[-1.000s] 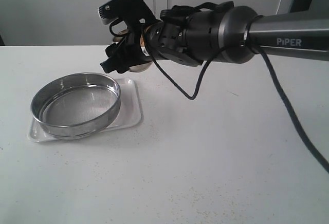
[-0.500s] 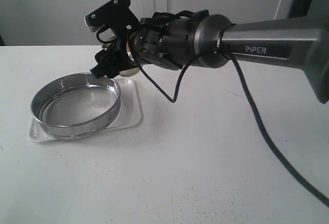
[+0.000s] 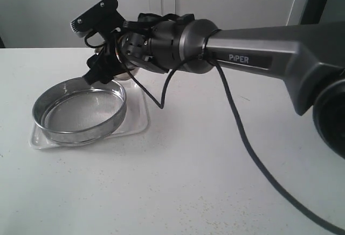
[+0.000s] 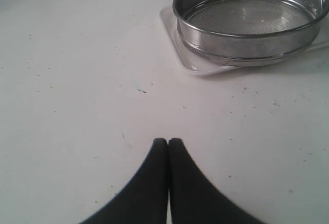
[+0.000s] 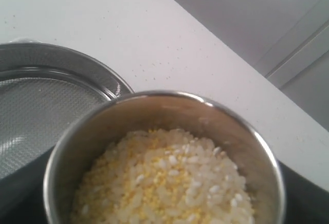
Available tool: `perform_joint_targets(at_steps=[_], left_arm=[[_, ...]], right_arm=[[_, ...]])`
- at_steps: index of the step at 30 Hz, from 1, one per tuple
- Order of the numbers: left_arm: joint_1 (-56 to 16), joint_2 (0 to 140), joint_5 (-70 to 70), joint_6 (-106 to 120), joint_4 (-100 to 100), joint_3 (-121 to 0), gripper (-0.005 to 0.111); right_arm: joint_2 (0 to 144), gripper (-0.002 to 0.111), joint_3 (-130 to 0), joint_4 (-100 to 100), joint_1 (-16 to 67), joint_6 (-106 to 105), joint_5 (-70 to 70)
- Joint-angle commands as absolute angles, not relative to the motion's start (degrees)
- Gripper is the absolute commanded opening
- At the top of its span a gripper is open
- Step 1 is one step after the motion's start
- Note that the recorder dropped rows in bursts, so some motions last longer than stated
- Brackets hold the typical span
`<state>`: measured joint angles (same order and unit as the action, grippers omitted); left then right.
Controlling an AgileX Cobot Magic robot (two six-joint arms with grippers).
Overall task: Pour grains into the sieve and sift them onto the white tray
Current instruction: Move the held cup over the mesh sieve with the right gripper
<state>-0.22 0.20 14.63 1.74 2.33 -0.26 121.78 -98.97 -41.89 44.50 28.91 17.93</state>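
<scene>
Our right fingers [image 3: 98, 71], grasping the steel cup [image 5: 169, 112] full of grains [image 5: 164, 183], have moved left to the rim of the sieve [image 3: 81, 123] on the white tray [image 3: 138, 112]; our left fingers [image 4: 157, 175] are clenched.

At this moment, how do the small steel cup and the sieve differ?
The cup is full of grains; the sieve looks empty. The cup is small and narrow; the sieve is wide and shallow. The cup is held in the air; the sieve rests on the white tray. Both are round, shiny steel.
</scene>
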Motion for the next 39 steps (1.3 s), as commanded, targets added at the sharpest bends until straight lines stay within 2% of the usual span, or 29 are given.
perform_joint_targets(at_steps=[1, 28, 39], left_arm=[[-0.13, 0.00, 14.57, 1.72, 2.72, 0.00, 0.000], [-0.13, 0.00, 14.57, 1.72, 2.72, 0.00, 0.000], [-0.13, 0.00, 14.57, 1.72, 2.72, 0.00, 0.000]], right_arm=[[122.30, 0.000, -101.89, -41.50, 44.90, 27.99, 19.76], [130.41, 0.000, -115.89, -39.58, 48.58, 12.03, 32.18], [130.66, 0.000, -116.67, -42.09, 48.58, 10.40, 33.25]])
